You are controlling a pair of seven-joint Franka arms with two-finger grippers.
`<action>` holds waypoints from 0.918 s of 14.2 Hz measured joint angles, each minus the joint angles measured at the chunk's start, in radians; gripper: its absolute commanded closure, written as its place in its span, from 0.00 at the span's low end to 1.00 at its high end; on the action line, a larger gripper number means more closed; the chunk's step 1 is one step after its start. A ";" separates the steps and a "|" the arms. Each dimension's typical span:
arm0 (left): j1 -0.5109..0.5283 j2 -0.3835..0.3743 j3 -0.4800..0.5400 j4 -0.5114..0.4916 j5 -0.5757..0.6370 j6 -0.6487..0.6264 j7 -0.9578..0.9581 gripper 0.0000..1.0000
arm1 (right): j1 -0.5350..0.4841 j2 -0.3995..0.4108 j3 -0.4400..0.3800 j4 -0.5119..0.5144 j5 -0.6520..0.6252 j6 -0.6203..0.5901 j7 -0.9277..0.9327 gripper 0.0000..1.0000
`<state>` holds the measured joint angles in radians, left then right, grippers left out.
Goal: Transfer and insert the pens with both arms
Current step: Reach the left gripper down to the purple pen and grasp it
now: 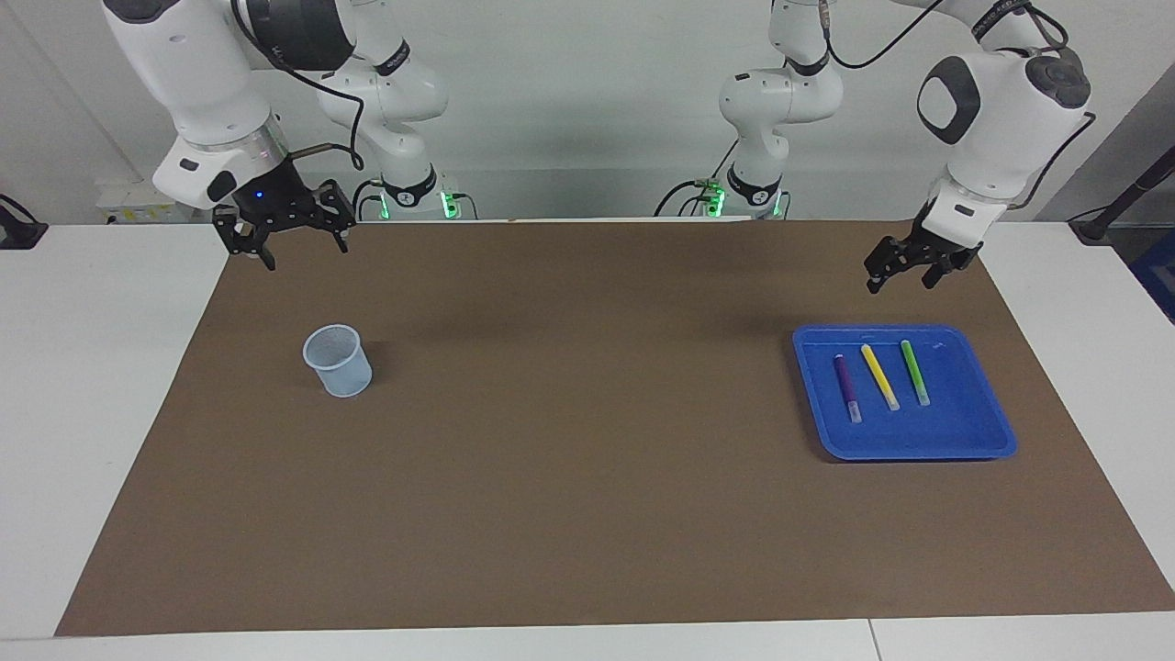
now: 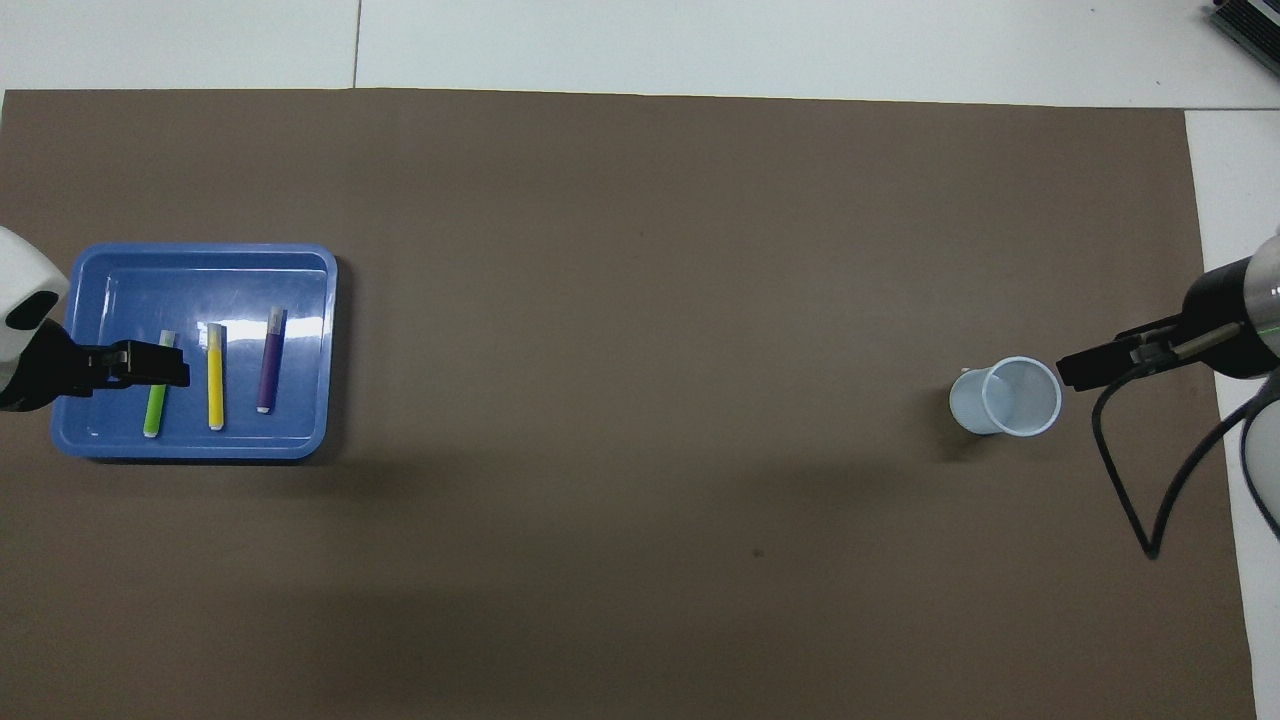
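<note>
the three pens lie side by side in a blue tray [image 1: 973,436] at the left arm's end of the bench, none of them lifted yet: the purple pen [image 1: 846,387] toward the bench's middle, the yellow pen [image 1: 879,376] between, the green pen [image 1: 914,372] toward the bench's end edge. they lie parallel with gaps between them – likely so the jaws can close on one without nudging its neighbour.

the left gripper [image 1: 904,275] hangs in the air over the tray, jaws spread and holding nothing, apparently poised to go down for a first pen.

at the right arm's end stands a pale mesh cup [image 1: 339,361], upright and open-mouthed – presumably where the pens go in. the right gripper [image 1: 292,246] waits over the brown mat [image 1: 587,514] near the cup, jaws spread too, empty.
</note>
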<state>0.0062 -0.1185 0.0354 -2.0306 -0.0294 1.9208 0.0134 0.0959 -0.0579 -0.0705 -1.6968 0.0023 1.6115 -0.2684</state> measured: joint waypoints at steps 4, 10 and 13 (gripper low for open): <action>-0.007 0.039 -0.003 -0.030 0.000 0.075 0.005 0.00 | 0.000 0.000 0.000 0.000 0.000 0.000 0.000 0.00; -0.028 0.120 -0.006 -0.081 0.000 0.233 0.005 0.00 | 0.000 0.000 0.000 0.000 0.000 0.000 0.000 0.00; -0.028 0.155 -0.006 -0.090 0.000 0.284 0.005 0.00 | 0.000 0.000 0.000 0.000 0.000 0.000 0.000 0.00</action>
<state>-0.0219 0.0364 0.0298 -2.1204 -0.0294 2.2052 0.0189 0.0959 -0.0579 -0.0705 -1.6968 0.0023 1.6115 -0.2684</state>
